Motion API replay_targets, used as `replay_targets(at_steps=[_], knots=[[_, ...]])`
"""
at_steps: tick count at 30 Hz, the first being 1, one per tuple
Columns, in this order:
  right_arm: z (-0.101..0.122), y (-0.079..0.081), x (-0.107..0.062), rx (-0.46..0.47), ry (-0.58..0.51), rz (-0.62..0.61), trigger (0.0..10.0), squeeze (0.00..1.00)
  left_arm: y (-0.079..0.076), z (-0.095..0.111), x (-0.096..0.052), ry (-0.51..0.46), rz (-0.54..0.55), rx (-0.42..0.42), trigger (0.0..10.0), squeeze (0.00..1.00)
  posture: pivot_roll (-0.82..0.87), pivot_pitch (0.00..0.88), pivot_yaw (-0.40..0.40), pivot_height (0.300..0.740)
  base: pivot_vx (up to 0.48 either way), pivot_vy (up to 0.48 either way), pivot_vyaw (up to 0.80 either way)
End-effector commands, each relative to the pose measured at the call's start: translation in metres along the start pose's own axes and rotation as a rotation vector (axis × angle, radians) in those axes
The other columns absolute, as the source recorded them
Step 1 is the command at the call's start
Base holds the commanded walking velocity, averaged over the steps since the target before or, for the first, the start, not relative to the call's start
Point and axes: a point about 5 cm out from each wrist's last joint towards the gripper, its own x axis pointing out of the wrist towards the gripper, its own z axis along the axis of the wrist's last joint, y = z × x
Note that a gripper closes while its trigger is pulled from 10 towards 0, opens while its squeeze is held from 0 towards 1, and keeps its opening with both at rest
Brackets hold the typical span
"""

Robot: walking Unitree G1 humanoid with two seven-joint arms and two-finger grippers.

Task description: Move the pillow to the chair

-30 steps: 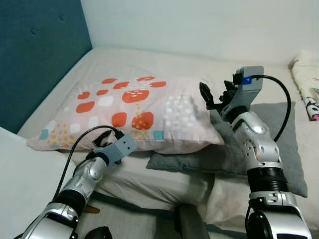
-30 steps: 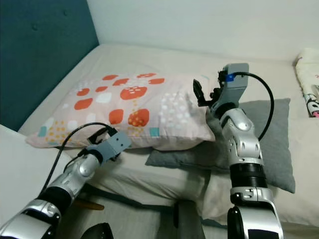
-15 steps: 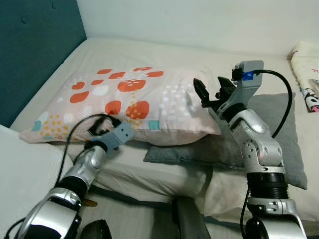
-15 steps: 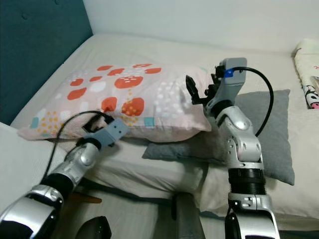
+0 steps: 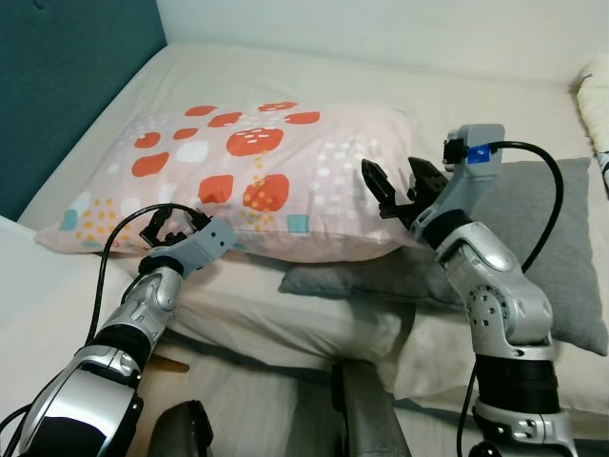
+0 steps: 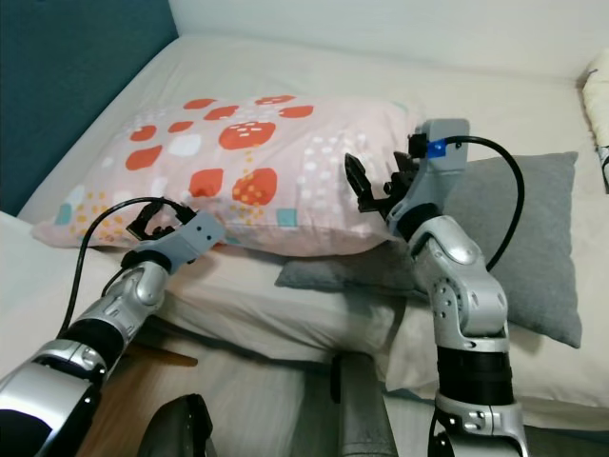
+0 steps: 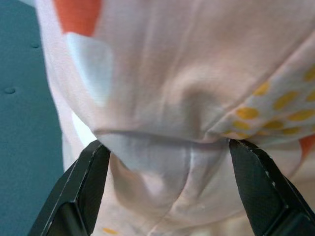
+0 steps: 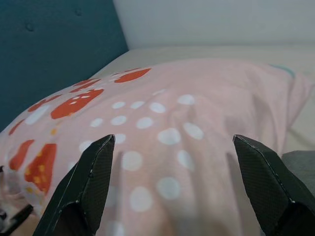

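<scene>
A pink pillow (image 5: pixel 247 176) with red, white and yellow spots lies on the bed, partly over a grey pillow (image 5: pixel 533 257). My left gripper (image 5: pixel 169 226) is open at the pillow's near left edge; in the left wrist view the pillow's edge (image 7: pixel 162 113) bulges between its two fingers (image 7: pixel 83 187). My right gripper (image 5: pixel 400 186) is open just above the pillow's right end, and the right wrist view has the pillow (image 8: pixel 162 142) close below its spread fingers (image 8: pixel 86 189).
A teal padded headboard (image 5: pixel 67 86) rises at the left. The cream mattress (image 5: pixel 476 76) stretches behind and to the right. A white patterned cloth (image 5: pixel 599 105) lies at the far right edge. A dark object (image 5: pixel 366 419) stands on the floor before the bed.
The view has moved in toward the bed. My left gripper has pushed onto the pillow's near left edge. My right gripper has come lower and nearer over the pillow's right end.
</scene>
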Motion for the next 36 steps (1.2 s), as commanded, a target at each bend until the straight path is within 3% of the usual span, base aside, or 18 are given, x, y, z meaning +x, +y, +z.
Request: replay_targets(at_steps=[1, 7, 19, 20, 31, 36], knots=[[0.005, 0.004, -0.005, 0.016, -0.009, 0.010, 10.0, 0.00, -0.004, 0.008, 0.002, -0.033, -0.017, 0.022, 10.0, 0.00, -0.21, 0.341, -0.003, 0.505, 0.000, 0.000, 0.00], [0.016, 0.008, -0.009, 0.022, -0.023, 0.015, 10.0, 0.00, 0.011, 0.026, 0.016, -0.070, 0.045, 0.025, 10.0, 0.00, -0.23, 0.372, 0.010, 0.505, 0.000, 0.000, 0.00], [0.023, 0.014, -0.016, 0.041, -0.016, 0.010, 10.0, 0.00, 0.014, 0.045, 0.026, -0.097, 0.054, 0.038, 10.0, 0.00, -0.27, 0.426, 0.017, 0.505, 0.000, 0.000, 0.00], [0.024, 0.014, -0.017, 0.044, -0.015, 0.008, 10.0, 0.00, 0.016, 0.048, 0.027, -0.110, 0.067, 0.052, 0.0, 0.00, -0.27, 0.430, 0.018, 0.505, 0.000, 0.000, 0.00], [0.034, 0.013, -0.015, 0.065, -0.038, -0.002, 10.0, 0.00, 0.032, 0.064, 0.037, -0.146, 0.138, 0.050, 0.0, 0.00, -0.29, 0.431, 0.025, 0.505, 0.000, 0.000, 0.00], [0.036, 0.013, -0.016, 0.068, -0.040, -0.004, 10.0, 0.00, 0.032, 0.067, 0.037, -0.154, 0.140, 0.042, 0.0, 0.00, -0.29, 0.424, 0.027, 0.505, 0.000, 0.000, 0.00]])
